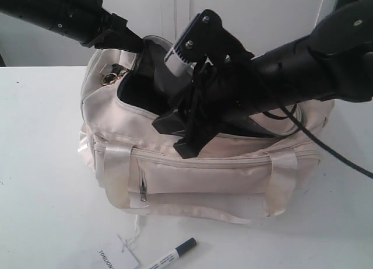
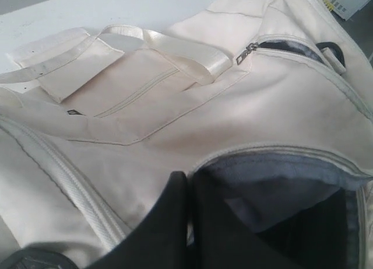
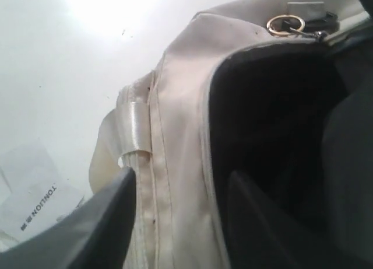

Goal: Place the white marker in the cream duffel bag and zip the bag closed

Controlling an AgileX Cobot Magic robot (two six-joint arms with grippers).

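Although the bag (image 1: pixel 204 175) gapes open at the top, the marker (image 1: pixel 175 254) lies outside it, nearest the front edge of the counter (image 1: pixel 46 193), just beside a printed paper tag (image 1: pixel 119 258) and well short of the bag's front pocket. Nothing touches it.

Behind the pocket, the right end effector (image 3: pixel 182 187) hangs over the front rim of the opening. Its jaws stand wide apart, one finger outside the fabric wall and one inside against the dark lining. They straddle the rim and appear to hold nothing.

Farther back, across the opening, the left end effector (image 2: pixel 189 222) meets the raised rear edge. Its fingers are pressed almost together, and a pale sliver between them suggests they pinch the rim and prop it up.

The gold ring pull (image 1: pixel 109 78) sits at the left end of the zipper, which is fully undone.

By my reading the task is barely begun: the mouth is ready, but picking up the marker, dropping it in and zipping are all left.
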